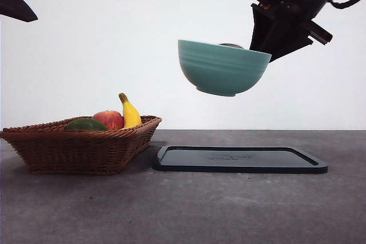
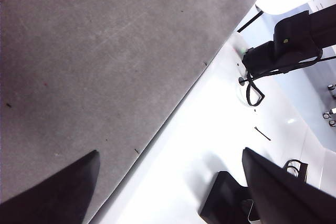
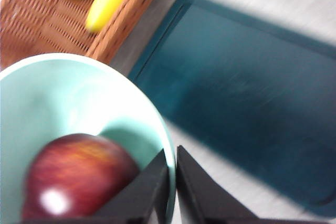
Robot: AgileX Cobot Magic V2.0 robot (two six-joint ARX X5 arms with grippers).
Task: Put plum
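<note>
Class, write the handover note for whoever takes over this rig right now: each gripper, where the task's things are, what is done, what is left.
Right gripper: shut on the rim of the teal bowl, holding it in the air above the black tray.
Left gripper: open, holding nothing, over bare table away from the work.
Plum: inside the raised bowl.
Wicker basket: on the table beside the tray, holding a red apple, a banana and a green fruit.
Done: plum is in the bowl, bowl is lifted.
Left: probably set the bowl down on the tray and release.
</note>
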